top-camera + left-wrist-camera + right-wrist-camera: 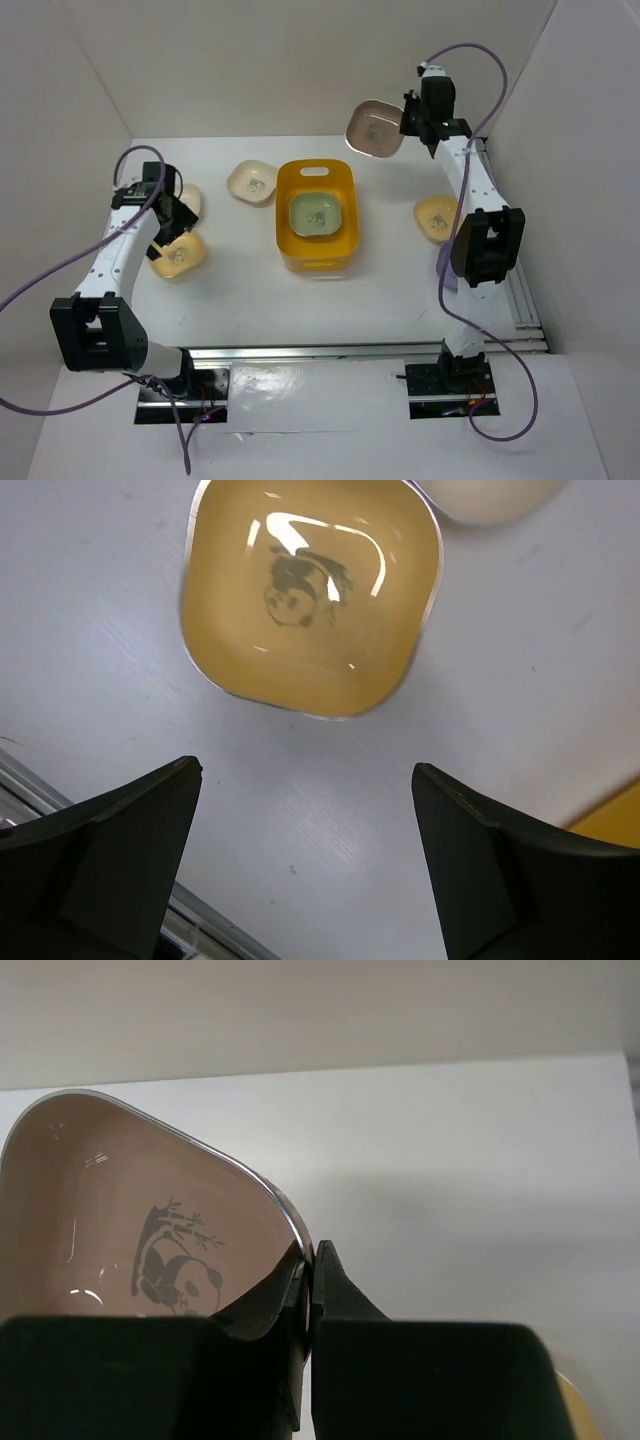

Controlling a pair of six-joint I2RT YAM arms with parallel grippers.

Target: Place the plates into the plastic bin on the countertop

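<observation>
Up near the back wall, the right gripper (408, 122) pinches a brown plate (375, 128) by its rim in the air. Next it should carry the plate over the plastic bin (283, 212) and let go. The left gripper (172, 222) is spread wide.

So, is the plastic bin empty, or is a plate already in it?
Not empty: the plastic bin holds one green plate, lying flat on its bottom.

Had a matte white countertop (400, 290) with the yellow-orange plastic bin (287, 225) sat mid-table. Spotted a cream plate (251, 181) just off its 11 o'clock, a yellow plate (180, 254) out at 8, a half-hidden pale plate (191, 200) at 9, and a yellowish plate (436, 217) at 3.
</observation>
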